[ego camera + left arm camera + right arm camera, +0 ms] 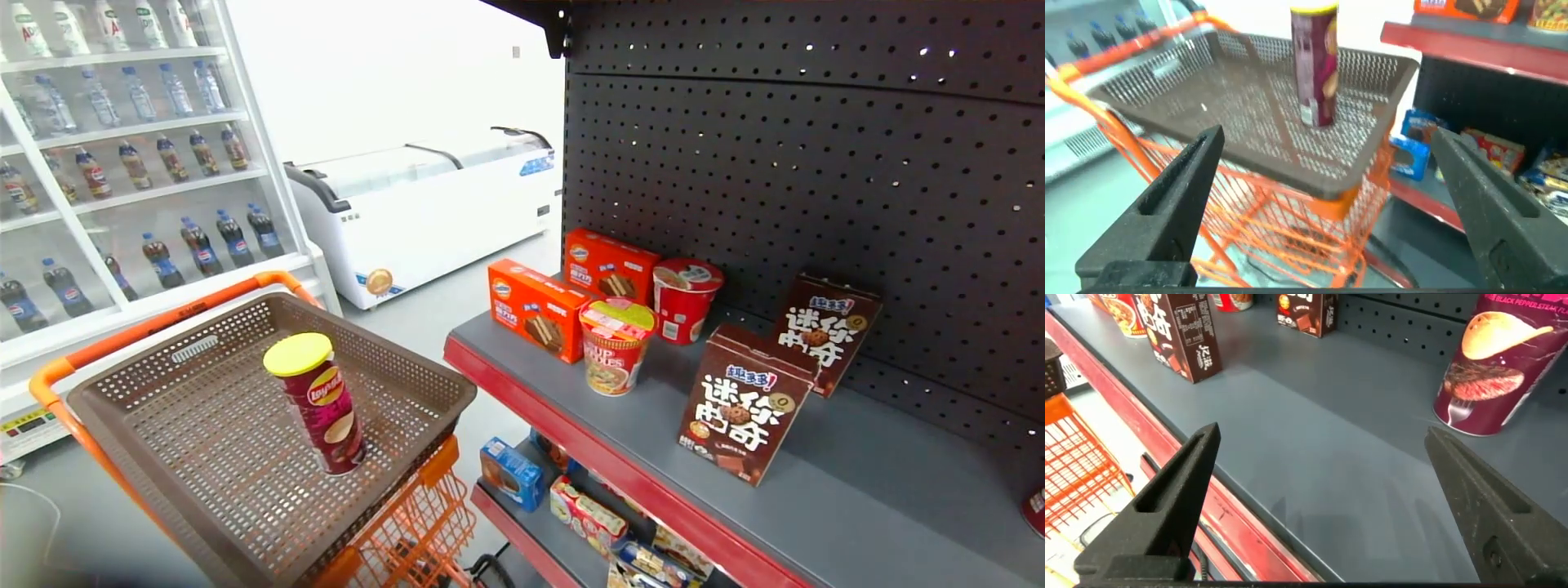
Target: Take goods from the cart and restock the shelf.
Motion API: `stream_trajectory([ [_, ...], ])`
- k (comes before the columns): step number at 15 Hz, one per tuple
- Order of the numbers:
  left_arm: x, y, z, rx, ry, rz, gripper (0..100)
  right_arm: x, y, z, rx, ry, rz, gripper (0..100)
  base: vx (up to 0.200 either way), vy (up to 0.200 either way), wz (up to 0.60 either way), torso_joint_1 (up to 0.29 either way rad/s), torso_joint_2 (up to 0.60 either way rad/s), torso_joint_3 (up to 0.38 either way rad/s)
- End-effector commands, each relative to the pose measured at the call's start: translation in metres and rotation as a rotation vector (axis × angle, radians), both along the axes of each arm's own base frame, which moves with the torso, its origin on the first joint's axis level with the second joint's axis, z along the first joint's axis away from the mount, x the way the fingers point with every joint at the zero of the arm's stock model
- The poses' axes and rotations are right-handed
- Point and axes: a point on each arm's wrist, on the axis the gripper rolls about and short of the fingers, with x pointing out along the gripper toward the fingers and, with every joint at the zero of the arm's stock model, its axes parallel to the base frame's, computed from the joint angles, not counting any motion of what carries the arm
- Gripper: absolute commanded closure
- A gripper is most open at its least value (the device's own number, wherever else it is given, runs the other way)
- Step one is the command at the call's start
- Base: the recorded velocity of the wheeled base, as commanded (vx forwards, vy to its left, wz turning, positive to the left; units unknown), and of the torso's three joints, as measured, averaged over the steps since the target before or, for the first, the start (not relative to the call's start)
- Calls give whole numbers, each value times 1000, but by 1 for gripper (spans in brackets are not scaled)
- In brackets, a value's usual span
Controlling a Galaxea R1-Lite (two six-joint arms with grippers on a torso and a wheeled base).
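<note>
A maroon chips can (318, 403) with a yellow lid stands upright in the brown basket (163, 425) on top of the orange cart (408, 531). My left gripper (1327, 208) hangs open, level with the basket's near rim and short of the chips can (1315, 65), with nothing between its fingers. My right gripper (1323, 498) is open above the grey shelf board (1315, 433). A second maroon chips can (1490, 363) stands on that board beyond it, by the pegboard back. That can's edge (1035, 510) shows at the far right.
On the shelf (857, 498) stand two orange boxes (535, 309), two cup noodles (614, 347) and two brown snack boxes (741, 404). The lower shelf (588, 514) holds several packs. A drinks fridge (122, 163) and a chest freezer (424, 212) stand behind the cart.
</note>
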Motion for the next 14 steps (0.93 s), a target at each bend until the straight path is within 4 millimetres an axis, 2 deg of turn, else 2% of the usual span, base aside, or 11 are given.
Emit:
stream_trajectory([
  [1, 2, 0, 60, 56, 11, 6, 0, 0, 0, 0, 0, -1, 0, 0, 0, 0, 0, 0, 0, 0],
  [2, 7, 0, 71, 54, 52, 15, 0, 0, 0, 0, 0, -1, 0, 0, 0, 0, 0, 0, 0, 0],
  [3, 22, 0, 81, 55, 122, 26, 0, 0, 0, 0, 0, -1, 0, 0, 0, 0, 0, 0, 0, 0],
  [4, 38, 1, 103, 56, 146, 65, 0, 0, 0, 0, 0, -1, 0, 0, 0, 0, 0, 0, 0, 0],
  [5, 64, 2, 125, 58, 199, 85, 0, 0, 0, 0, 2, -1, 0, 0, 0, 0, 0, 0, 0, 0],
  [7, 115, 5, 147, 52, 289, 104, 0, 0, 0, 0, 0, -1, 0, 0, 0, 0, 0, 0, 0, 0],
  [9, 154, 8, 140, 42, 386, 115, 0, 0, 0, 0, 0, -1, 0, 0, 0, 0, 0, 0, 0, 0],
  [10, 183, 20, 128, -18, 450, 113, 0, 0, 0, 0, 0, -1, 0, 0, 0, 0, 0, 0, 0, 0],
  [11, 200, 24, 121, -33, 471, 33, 0, 0, 0, 0, 0, -1, 0, 0, 0, 0, 0, 0, 0, 0],
  [13, 214, 24, 112, -21, 505, 0, 0, 0, 0, 0, 0, -1, 0, 0, 0, 0, 0, 0, 0, 0],
  [14, 231, 21, 100, -21, 549, -28, 0, 0, 0, 0, 0, -1, 0, 0, 0, 0, 0, 0, 0, 0],
])
